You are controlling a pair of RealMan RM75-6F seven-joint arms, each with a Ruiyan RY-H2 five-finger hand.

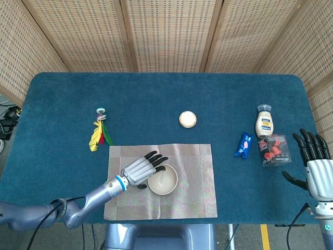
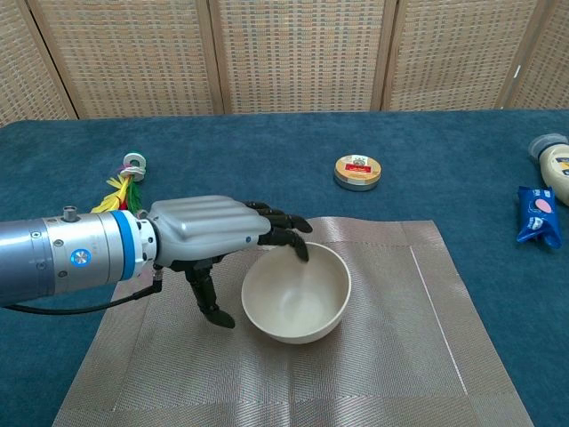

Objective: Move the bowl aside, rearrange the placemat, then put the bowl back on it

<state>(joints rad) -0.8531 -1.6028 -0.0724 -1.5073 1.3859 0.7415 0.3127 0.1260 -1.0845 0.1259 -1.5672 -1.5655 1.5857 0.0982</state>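
Wicker screens back a blue-clothed table (image 1: 166, 99), and on it the grey placemat (image 1: 192, 182) lies flat at about 6 o'clock from the table's middle. The bowl (image 1: 163, 179) sits upright on the mat, at about its centre. So the last step looks all but done; what remains is a clean release.

The left hand (image 1: 140, 170) is at the bowl's 9 o'clock side. In the chest view its fingers (image 2: 286, 227) arch over the far rim, touching it or just above it, and the thumb (image 2: 208, 301) hangs down outside the wall, apart from it — a loosened hold, nothing clamped. To finish well, I judge the fingers should lift straight up off the rim before the arm draws back toward 8 o'clock; dragging sideways could tip the bowl or wrinkle the mat.

The right hand (image 1: 316, 166) waits at the table's 4 o'clock edge, fingers spread and empty, just beside a red-filled packet (image 1: 274, 150) — it should stay out of it.
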